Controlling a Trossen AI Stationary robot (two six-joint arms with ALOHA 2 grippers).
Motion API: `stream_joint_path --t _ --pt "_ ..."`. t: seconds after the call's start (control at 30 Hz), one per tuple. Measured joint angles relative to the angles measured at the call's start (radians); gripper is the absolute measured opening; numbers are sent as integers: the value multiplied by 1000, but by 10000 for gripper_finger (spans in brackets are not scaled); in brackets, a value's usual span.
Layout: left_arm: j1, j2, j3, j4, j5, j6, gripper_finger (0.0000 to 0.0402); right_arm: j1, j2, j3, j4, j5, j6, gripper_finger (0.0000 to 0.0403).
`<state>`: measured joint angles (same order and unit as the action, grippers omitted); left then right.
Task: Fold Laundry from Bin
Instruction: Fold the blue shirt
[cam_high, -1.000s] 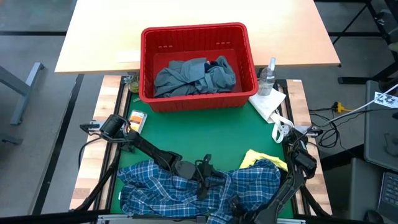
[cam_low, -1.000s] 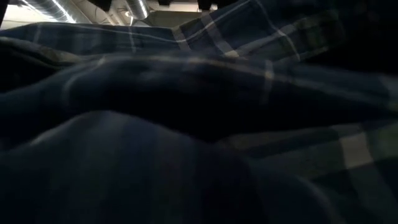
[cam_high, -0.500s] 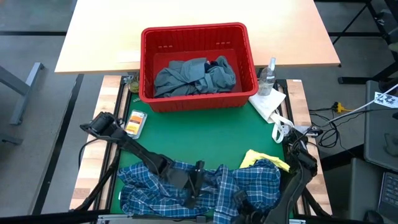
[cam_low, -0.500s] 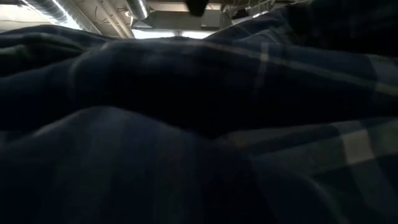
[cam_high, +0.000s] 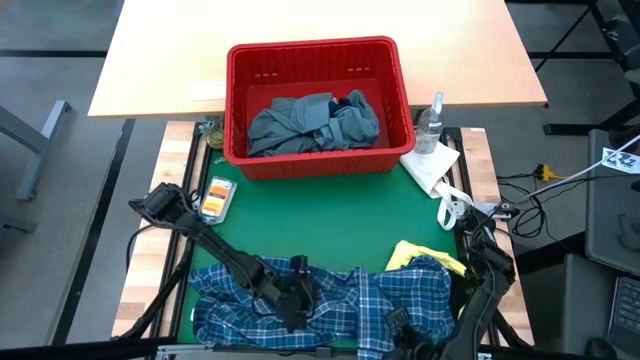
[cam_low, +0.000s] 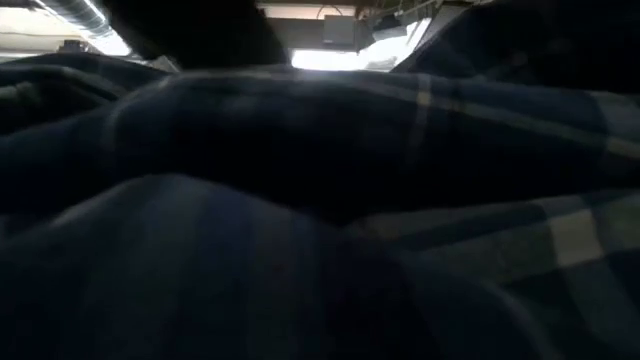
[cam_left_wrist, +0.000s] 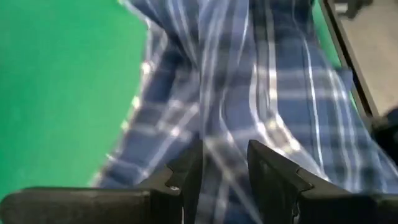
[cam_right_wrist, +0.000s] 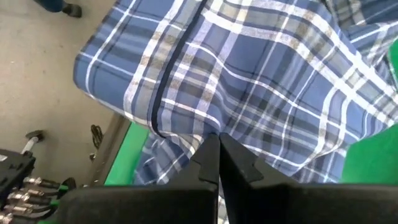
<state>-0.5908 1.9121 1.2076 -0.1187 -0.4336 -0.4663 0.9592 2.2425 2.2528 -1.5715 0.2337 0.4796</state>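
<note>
Plaid shirt: a rumpled blue-and-white plaid cotton shirt (cam_high: 330, 305) lies spread across the 6 o'clock edge of the green mat (cam_high: 320, 215), filling the low view as dark folds (cam_low: 320, 200).
Left gripper: the left gripper (cam_high: 297, 312) sits low on the shirt at about 7 o'clock of the mat; in its wrist view the two dark fingers (cam_left_wrist: 186, 177) stand partly apart with a ridge of plaid cloth (cam_left_wrist: 249, 93) running up between them. Whether they actually pinch the cloth I cannot tell.
Right gripper: the right gripper (cam_high: 400, 325) rests at 5 o'clock on the shirt's edge; its fingers (cam_right_wrist: 214, 155) are pressed together, tips at a fold of the plaid (cam_right_wrist: 249, 81), which seems nipped between them.
Yellow garment: a small soft yellow garment (cam_high: 420, 255) peeks from under the shirt at 4 o'clock.
Bin: a rectangular red plastic basket (cam_high: 318, 60) with slotted walls stands at 12 o'clock, well apart from the shirt.
Bin contents: a large crumpled grey-blue garment (cam_high: 300, 125) with a dark navy piece (cam_high: 356, 100) beside it.
Other items: a clear spray bottle (cam_high: 432, 122) and a white cloth bag (cam_high: 432, 165) at 2 o'clock; a small orange-and-white packet (cam_high: 216, 197) at 9 o'clock.
</note>
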Motion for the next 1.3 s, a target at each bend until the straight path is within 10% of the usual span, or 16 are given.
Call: stream_joint_path --t 0.67,1.3 --pt "-86 110 0 10 157 -30 121 49 -146 -42 2 19 -66 4" --pt "-106 110 0 5 156 -29 121 69 -436 -662 1 -153 144 5"
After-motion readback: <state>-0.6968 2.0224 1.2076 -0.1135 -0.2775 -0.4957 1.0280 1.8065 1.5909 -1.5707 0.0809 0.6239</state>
